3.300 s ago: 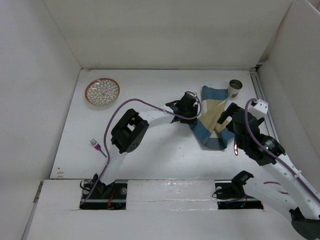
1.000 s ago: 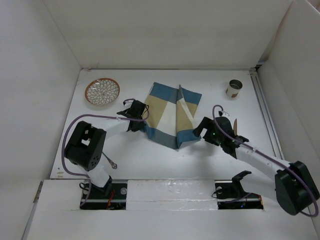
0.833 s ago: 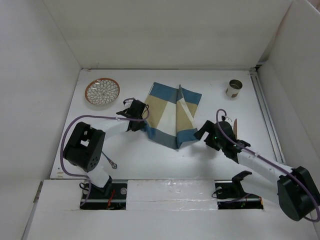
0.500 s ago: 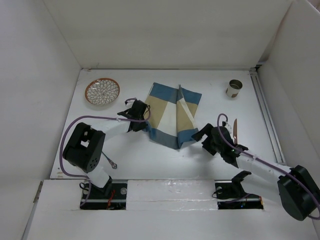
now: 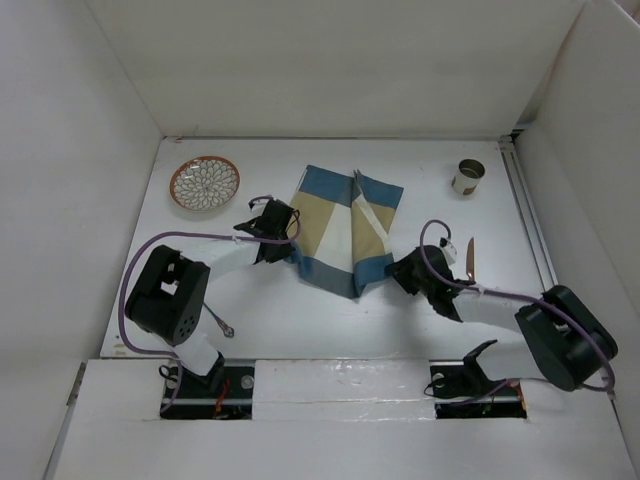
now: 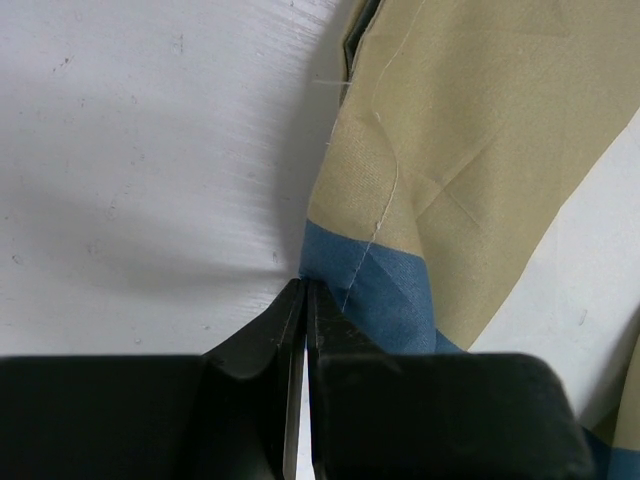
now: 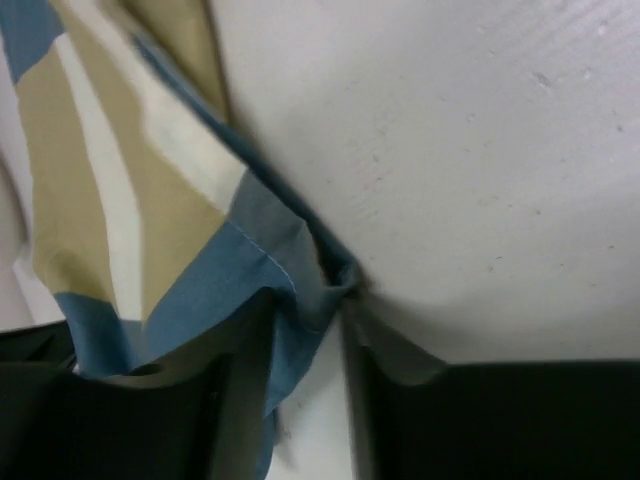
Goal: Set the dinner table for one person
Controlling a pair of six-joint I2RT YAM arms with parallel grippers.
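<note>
The desk fills mid-frame, directly under both sets of fingers. The left fingers pinch the checked mat at its left blue corner. The right fingers straddle its lower-right corner, grip unclear. Since half a second ago, the right arm's elbow has shifted up-left.

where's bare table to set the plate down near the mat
Widest bare patch: the dinner table in front of the checked mat, toward the near edge. Also a strip between mat and cup. Crowded at the mat's near corners, by the left gripper and right gripper.
</note>
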